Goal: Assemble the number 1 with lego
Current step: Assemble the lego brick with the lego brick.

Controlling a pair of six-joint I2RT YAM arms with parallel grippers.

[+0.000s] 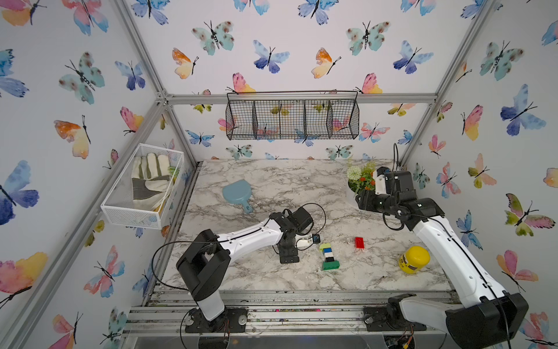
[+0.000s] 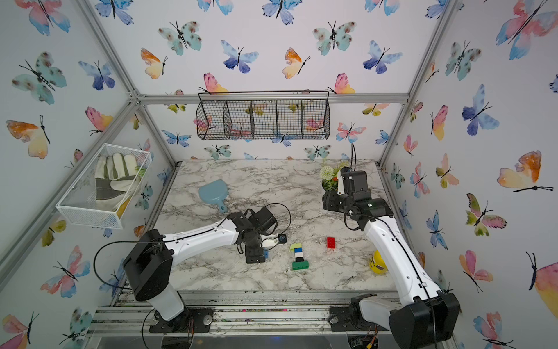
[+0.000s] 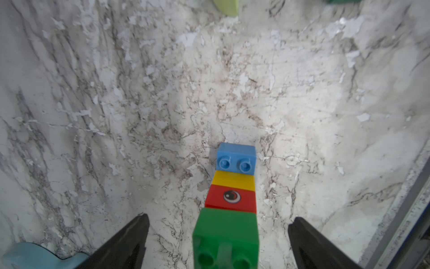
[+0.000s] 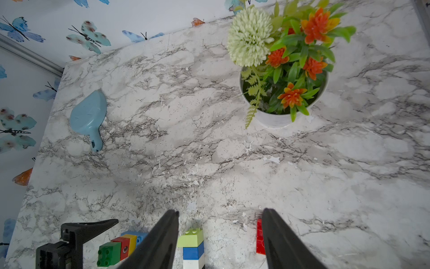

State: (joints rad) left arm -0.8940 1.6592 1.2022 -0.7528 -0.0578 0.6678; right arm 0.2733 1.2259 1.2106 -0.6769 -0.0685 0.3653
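A short lego stack of green, red, yellow and blue bricks (image 3: 229, 205) stands upright on the marble table. My left gripper (image 3: 221, 217) is open around it, one finger on each side with a gap to the bricks. In the top views this gripper (image 1: 288, 256) hides nearly all of that stack; only a blue end (image 2: 265, 253) shows. A lego column of lime, blue, white, black and green (image 1: 328, 256) lies to its right. Further right lies a single red brick (image 1: 359, 242). My right gripper (image 4: 220, 213) hangs open and empty, high near the flower pot.
A pale blue scoop (image 1: 238, 192) lies at the back left of the table. A white pot of flowers (image 4: 282, 116) stands at the back right. A yellow jar (image 1: 414, 259) sits at the front right, beside the right arm. Wire baskets hang on the walls.
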